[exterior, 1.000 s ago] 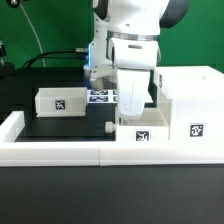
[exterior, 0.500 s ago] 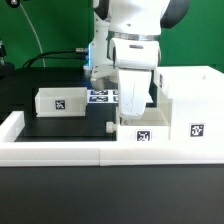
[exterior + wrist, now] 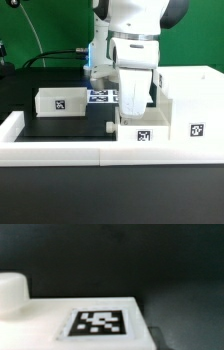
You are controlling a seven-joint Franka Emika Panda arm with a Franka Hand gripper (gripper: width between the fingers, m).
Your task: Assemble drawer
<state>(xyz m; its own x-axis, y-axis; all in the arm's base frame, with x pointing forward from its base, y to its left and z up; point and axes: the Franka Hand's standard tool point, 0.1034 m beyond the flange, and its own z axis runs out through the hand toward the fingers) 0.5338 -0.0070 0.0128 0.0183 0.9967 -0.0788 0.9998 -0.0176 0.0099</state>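
The gripper (image 3: 138,103) hangs straight down over a small white tray (image 3: 142,133) with a tag on its front, and its fingers dip behind the tray's rim, so the jaws are hidden. This tray stands against the tall white box housing (image 3: 190,100) on the exterior view's right. A second white tray (image 3: 60,101) with a tag sits on the black table to the left. The wrist view shows a tagged white surface (image 3: 100,322) very close, with a rounded white part (image 3: 10,294) beside it, and no fingertips.
The marker board (image 3: 101,96) lies flat behind the gripper. A low white wall (image 3: 60,150) borders the table's front and side. A small white knob (image 3: 108,127) sticks out from the held-down tray's left side.
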